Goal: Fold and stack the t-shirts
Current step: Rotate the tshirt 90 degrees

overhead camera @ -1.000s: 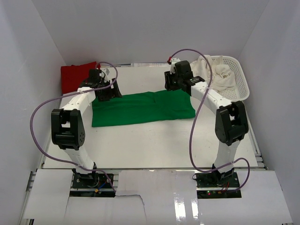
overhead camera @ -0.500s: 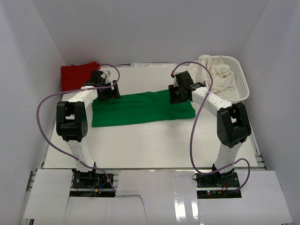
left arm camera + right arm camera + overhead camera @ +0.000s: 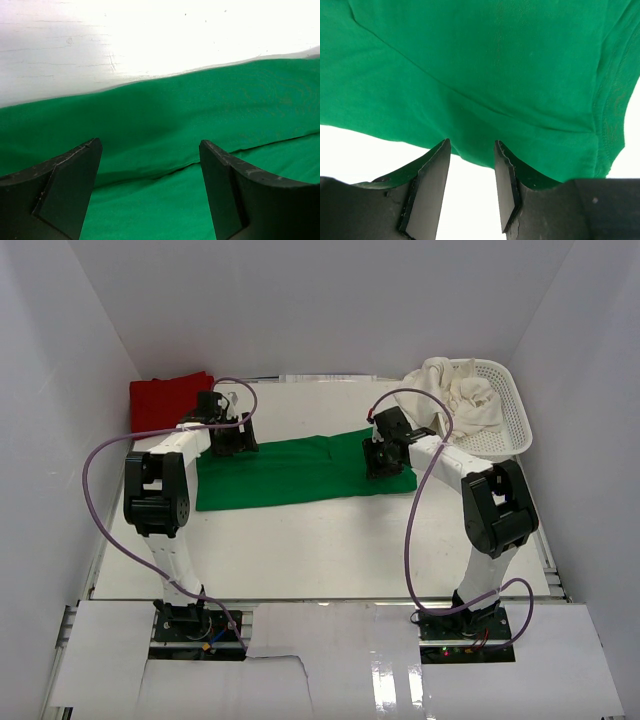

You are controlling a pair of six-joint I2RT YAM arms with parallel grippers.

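Observation:
The bright green t-shirt point(image 3: 300, 470) lies folded into a long strip across the middle of the table. My left gripper point(image 3: 228, 440) is open wide just above its far left edge; the left wrist view shows green cloth point(image 3: 160, 125) under and between the fingers point(image 3: 65, 190). My right gripper point(image 3: 387, 458) is over the shirt's right end, jaws open a narrow way, with the shirt's point(image 3: 485, 75) edge at the fingertips point(image 3: 432, 170). The red t-shirt point(image 3: 165, 400) lies folded at the far left. Cream-white t-shirts point(image 3: 462, 398) are heaped in the basket.
The white mesh basket point(image 3: 510, 425) stands at the far right, cloth spilling over its rim. White walls close in on the table at the left, back and right. Purple cables loop from both arms.
My right gripper has moved nearer and lower, from the shirt's far right edge onto its right end. My left arm's elbow has moved toward the back and right; its gripper stays at the far left edge.

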